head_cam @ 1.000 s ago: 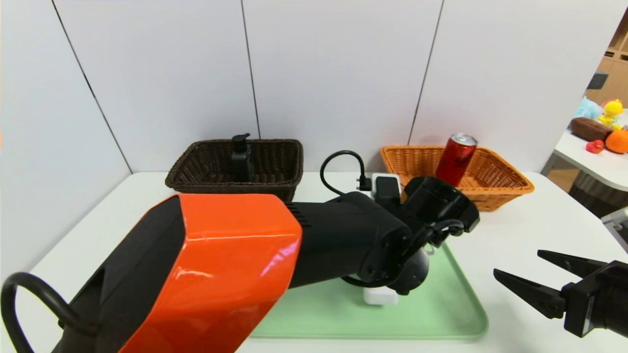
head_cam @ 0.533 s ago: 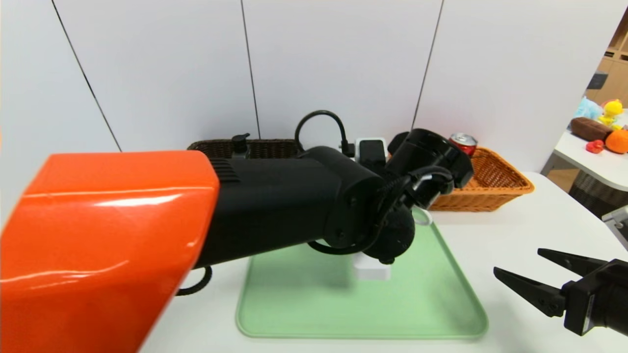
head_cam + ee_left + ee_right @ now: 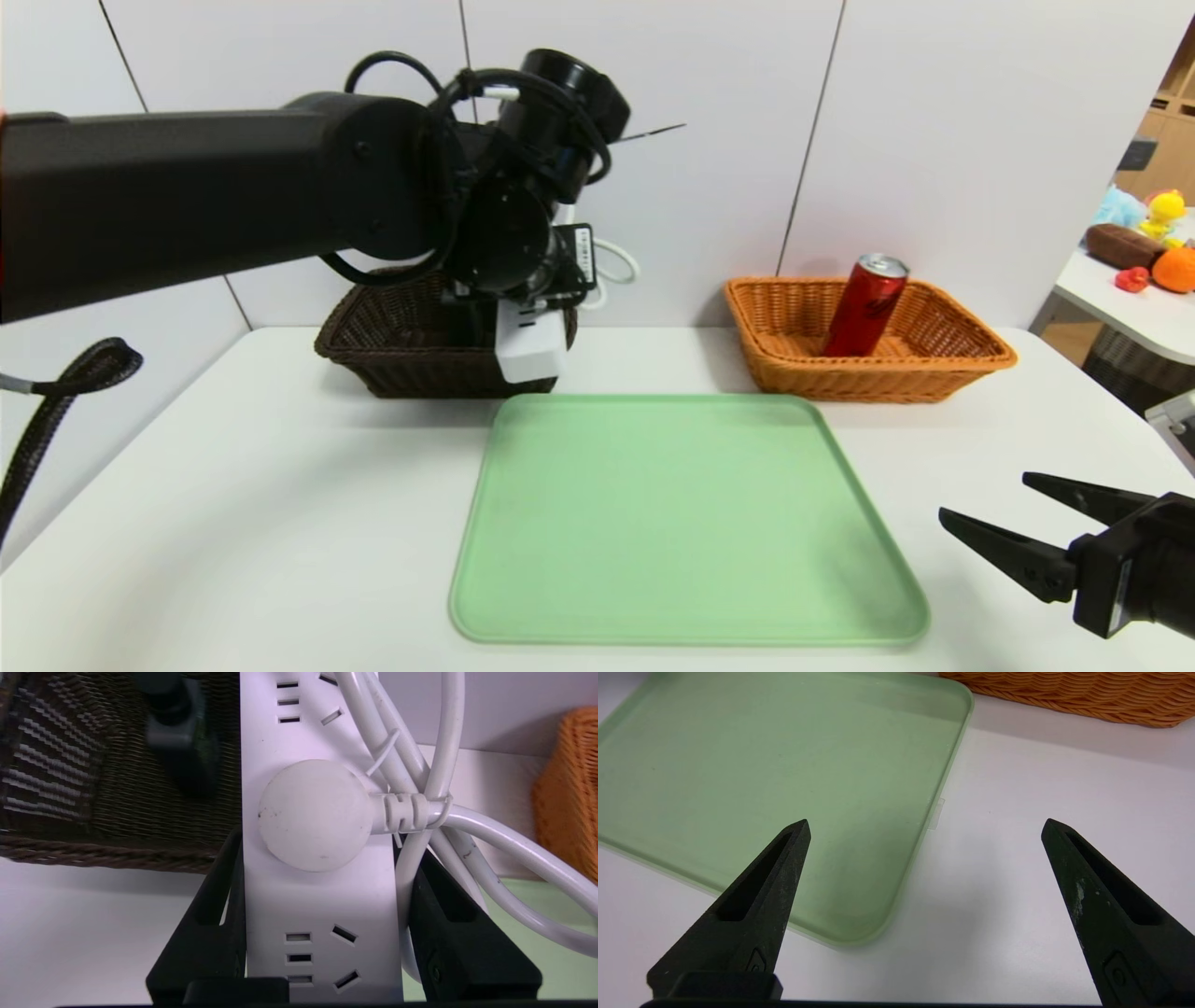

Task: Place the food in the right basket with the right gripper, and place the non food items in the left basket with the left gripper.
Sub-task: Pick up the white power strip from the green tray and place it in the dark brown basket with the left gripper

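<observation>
Room: white wall panels stand behind a white surface [image 3: 233, 485], and a green tray [image 3: 686, 523] lies on it with nothing on it.
Left tool: the left tool [image 3: 322, 896] is up in the air, clamped on the power strip [image 3: 317, 896], one black finger [image 3: 210, 933] on each long side.
Power strip: it hangs from the left tool, partly over the near corner of the left basket [image 3: 392, 350], not yet down inside it.
Cord: the white cord [image 3: 490, 835] loops out beside the left tool and is tied in a bundle near the round plug [image 3: 313, 814].
How it handles: the strip looks hard and stiff, so I think it will not bend in the grip. Its sides look smooth and may slip. The cord is floppy and could swing or catch on the basket rim.
Where to hold: across the narrow body, as the left tool does now, looks best to me.
Pump bottle: the dark pump bottle [image 3: 180, 732] stands in the left basket, past the tip of the left tool.
Red can: the red can [image 3: 866, 306] leans in the right basket [image 3: 962, 359], far from the left tool.
Right tool: the right tool [image 3: 924, 828] waits low beside the tray, its two fingers wide apart and holding nothing.
</observation>
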You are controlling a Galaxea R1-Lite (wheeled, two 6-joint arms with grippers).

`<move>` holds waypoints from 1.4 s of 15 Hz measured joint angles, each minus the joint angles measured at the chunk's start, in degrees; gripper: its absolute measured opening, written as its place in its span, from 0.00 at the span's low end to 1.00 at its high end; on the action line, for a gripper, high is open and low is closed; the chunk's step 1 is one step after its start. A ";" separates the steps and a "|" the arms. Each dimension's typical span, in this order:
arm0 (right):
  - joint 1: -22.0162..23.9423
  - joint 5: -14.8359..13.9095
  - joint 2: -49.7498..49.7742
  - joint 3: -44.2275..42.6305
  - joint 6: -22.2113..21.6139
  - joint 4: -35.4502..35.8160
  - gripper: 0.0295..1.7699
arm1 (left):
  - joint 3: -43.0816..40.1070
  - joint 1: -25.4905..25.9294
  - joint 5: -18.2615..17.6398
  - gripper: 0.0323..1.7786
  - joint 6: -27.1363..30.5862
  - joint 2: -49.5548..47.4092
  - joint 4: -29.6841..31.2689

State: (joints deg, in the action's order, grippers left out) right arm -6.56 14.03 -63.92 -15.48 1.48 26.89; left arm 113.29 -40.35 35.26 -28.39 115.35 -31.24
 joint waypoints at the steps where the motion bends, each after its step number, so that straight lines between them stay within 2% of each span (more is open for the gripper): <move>1: 0.02 -0.01 -0.02 0.02 -0.02 0.02 0.97 | 0.00 1.99 -0.12 0.53 0.89 -0.74 -0.72; 4: 0.06 -0.06 -0.13 -0.02 0.00 0.00 0.97 | 0.00 7.12 -0.85 0.53 5.16 -1.99 -1.17; 9: 0.06 -0.09 -0.17 -0.13 0.00 -0.07 0.97 | 0.00 15.38 -8.28 0.52 17.40 -2.34 0.84; 14: 0.04 -0.09 -0.11 -0.09 0.00 0.02 0.97 | 0.00 20.70 -18.07 0.52 31.91 -2.23 1.71; 18: 0.04 -0.21 0.02 0.02 0.00 0.00 0.97 | 0.00 21.66 -25.17 0.52 40.84 -2.61 1.80; 21: 0.04 -0.39 0.09 -0.02 0.00 0.00 0.97 | 0.00 22.30 -32.31 0.52 46.39 -2.89 1.65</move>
State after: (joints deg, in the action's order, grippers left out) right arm -6.52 13.64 -63.83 -15.51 1.48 26.89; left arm 113.29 -18.05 2.95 17.99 112.46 -29.60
